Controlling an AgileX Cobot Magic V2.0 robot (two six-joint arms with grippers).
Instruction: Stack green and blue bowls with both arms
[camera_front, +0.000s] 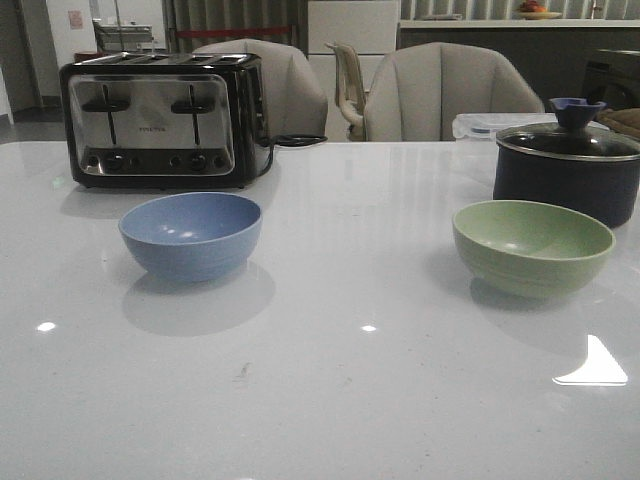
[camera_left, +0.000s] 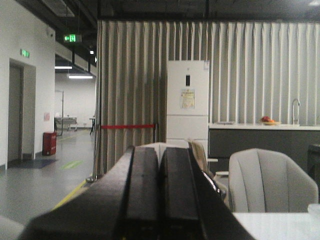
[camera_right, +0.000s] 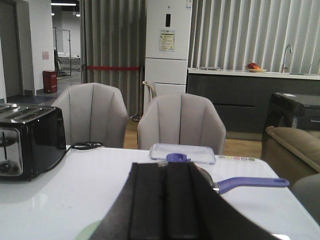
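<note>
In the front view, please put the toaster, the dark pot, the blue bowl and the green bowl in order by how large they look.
1. Toaster, clearly the largest.
2. Dark pot, though the picture edge cuts it off.
3. Green bowl and blue bowl: the green one looks slightly wider, but they are too alike to rank with confidence.

Grey chairs (camera_front: 455, 92), pleated curtains (camera_left: 250, 75), white fridge (camera_right: 168, 42).

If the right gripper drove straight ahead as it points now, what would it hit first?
Probably the pot: its lid knob and handle show just beyond the shut right gripper. The green bowl sits lower, likely under that line. Depth is unclear.
</note>
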